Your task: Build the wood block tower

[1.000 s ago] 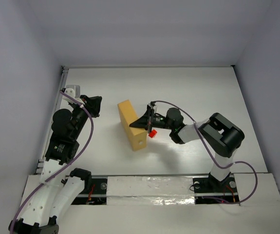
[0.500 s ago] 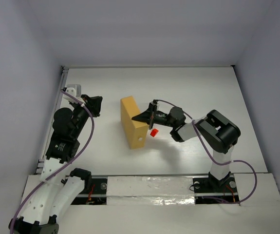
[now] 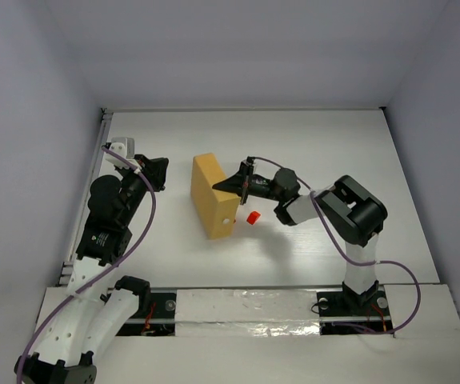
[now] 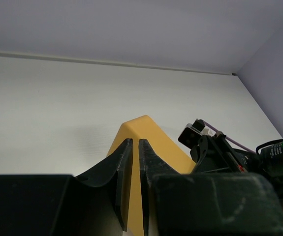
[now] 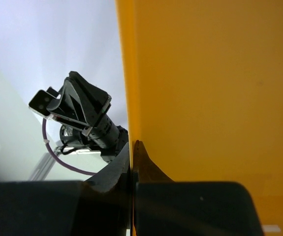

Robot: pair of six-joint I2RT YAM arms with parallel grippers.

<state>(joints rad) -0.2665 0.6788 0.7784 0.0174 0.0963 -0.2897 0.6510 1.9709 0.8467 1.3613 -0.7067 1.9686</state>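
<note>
Right pincer point(image 3: 233, 186) clamps the tray point(image 3: 206, 192) rim, tray tipped on edge on the table point(image 3: 334, 152), one red block point(image 3: 252, 218) just beside its near corner (a sliver of another visible at the tray's edge). If that thin pinch slips, the tray could flop onto the block; left pincer point(image 3: 159, 172) is narrow, empty, well apart.

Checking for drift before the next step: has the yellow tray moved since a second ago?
Yes. The yellow tray has shifted left and toward the far wall, away from the red block, which stayed put.
</note>
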